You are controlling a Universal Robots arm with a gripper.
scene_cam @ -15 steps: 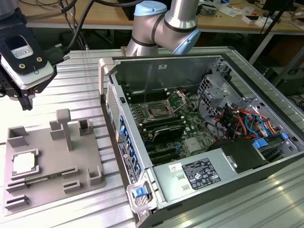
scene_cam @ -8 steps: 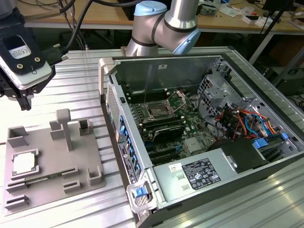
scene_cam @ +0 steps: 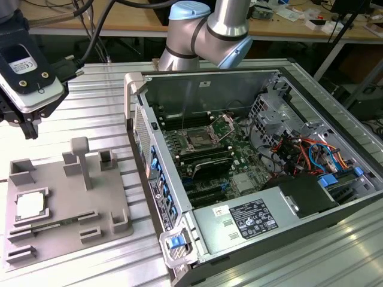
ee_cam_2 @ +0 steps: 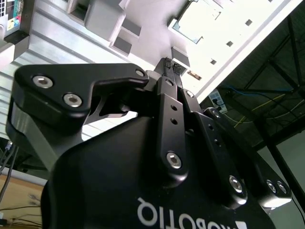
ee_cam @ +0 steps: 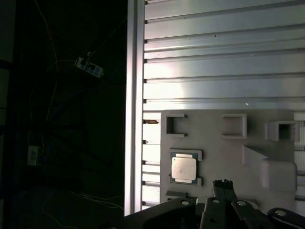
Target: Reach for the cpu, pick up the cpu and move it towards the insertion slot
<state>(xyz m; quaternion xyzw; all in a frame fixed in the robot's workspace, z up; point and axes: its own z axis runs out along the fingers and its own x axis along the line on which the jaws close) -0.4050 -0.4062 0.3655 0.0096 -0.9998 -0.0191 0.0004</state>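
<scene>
The gripper (ee_cam: 222, 183) is hovering empty near the grey tray (ee_cam: 228, 152), fingertips (ee_cam_2: 166, 63) pinched narrow, and the cpu (ee_cam: 184, 168) is lying in that tray. Going down pinched like that, I'd say it is risking jabbing the chip's lid. The insertion slot (scene_cam: 196, 142) is sitting well apart.

The ribbed aluminium table (scene_cam: 90, 95) shines under strong light, with white glare across its slats. Behind it stands a wooden workbench (scene_cam: 119, 21) with small clutter on it. Beside the table edge, the floor (ee_cam: 62, 157) is dark, and a power strip (ee_cam: 89, 68) lies there.
</scene>
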